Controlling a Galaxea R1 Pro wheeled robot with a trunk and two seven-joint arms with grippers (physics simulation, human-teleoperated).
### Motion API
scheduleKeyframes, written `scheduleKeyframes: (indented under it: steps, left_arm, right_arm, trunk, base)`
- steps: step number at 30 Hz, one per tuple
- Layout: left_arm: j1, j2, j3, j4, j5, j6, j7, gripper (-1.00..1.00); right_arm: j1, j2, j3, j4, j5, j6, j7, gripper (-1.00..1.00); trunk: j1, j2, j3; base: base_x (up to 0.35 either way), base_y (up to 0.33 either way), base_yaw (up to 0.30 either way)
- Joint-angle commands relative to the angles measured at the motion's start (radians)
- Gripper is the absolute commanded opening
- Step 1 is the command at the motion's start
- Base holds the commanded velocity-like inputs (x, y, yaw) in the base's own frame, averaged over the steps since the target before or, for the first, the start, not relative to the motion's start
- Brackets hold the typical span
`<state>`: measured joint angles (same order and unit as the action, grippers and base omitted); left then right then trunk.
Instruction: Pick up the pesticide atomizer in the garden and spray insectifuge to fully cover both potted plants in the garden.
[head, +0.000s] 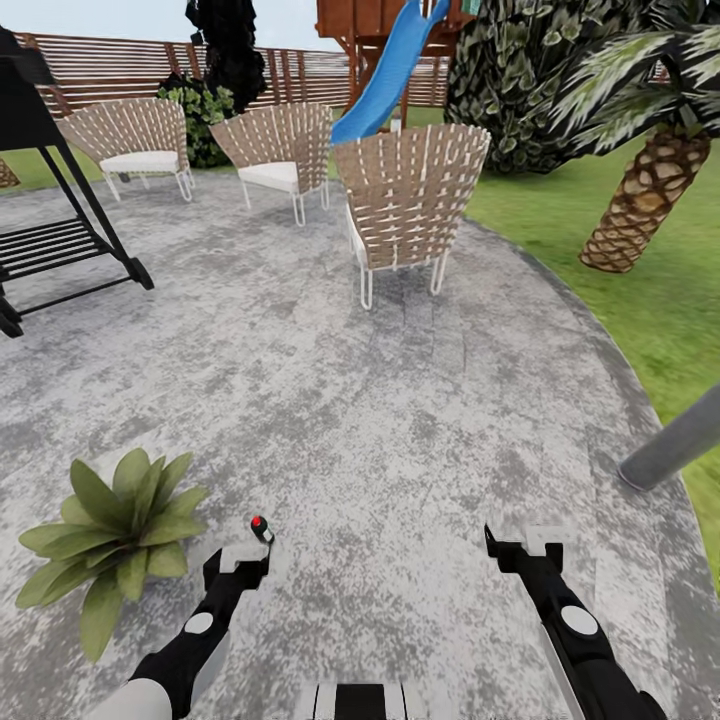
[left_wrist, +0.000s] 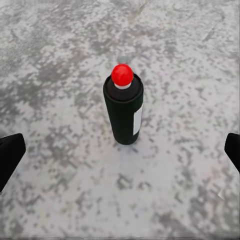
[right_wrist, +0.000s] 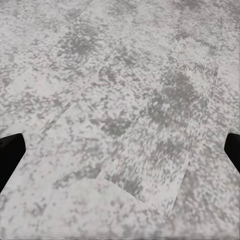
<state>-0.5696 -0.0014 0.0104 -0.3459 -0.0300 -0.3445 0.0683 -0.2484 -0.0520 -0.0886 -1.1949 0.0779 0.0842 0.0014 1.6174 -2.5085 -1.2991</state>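
Jaws on both my grippers are spread wide, nothing held. Left gripper (head: 243, 560) hangs low over the grey mottled paved circle (head: 400, 420), fingertips (left_wrist: 10, 155) at the two edges of the left wrist view with bare paving between them.

Landmark: the small dark green-black spray bottle with the red tip (left_wrist: 124, 107), i.e. the pesticide atomizer. It stands upright on the paving, just ahead of my left gripper and centred between its fingers, not touched. A pale strip runs down its side.

Left of the atomizer, near it: one low potted plant with broad pointed green leaves (head: 110, 540), sitting on the paving. Pot not visible.

Far beyond the atomizer, left side: black metal frame stand (head: 60, 240). Beyond it, toward the slatted wooden fence (head: 120, 65): three woven wicker chairs with white legs (head: 405, 200) and a blue slide (head: 385, 75).

Right of the atomizer: my right gripper (head: 522, 548), also low over the paving, fingertips (right_wrist: 10, 152) wide apart over bare stone.

Further right: green lawn (head: 640, 290), a palm with a scaly trunk (head: 645, 200), a grey pole (head: 675, 440) at the paving edge.
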Motion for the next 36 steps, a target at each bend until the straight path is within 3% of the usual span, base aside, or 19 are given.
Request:
scheduleKeyframes:
  steps: [1,21,36]
  left_arm:
    - [-0.001,0.0,0.0,0.001,-0.003,-0.004,0.003,1.0]
    - [-0.001,0.0,0.0,0.001,-0.002,-0.007,0.002,1.0]
    - [-0.001,0.0,0.002,0.001,-0.002,-0.008,0.001,1.0]
  right_arm:
    - [0.0,0.0,0.0,-0.002,0.008,0.006,0.0,1.0]
    - [-0.001,0.0,0.0,-0.002,0.01,0.005,0.0,1.0]
    - [0.0,0.0,0.0,-0.002,0.009,0.005,0.0,1.0]
  trunk:
    - [0.0,-0.001,-0.006]
    - [0.009,-0.005,-0.114]
    - [0.009,-0.005,-0.115]
  base:
    - [0.0,0.0,0.0]
    - [0.0,0.0,0.0]
    - [0.079,0.0,0.0]
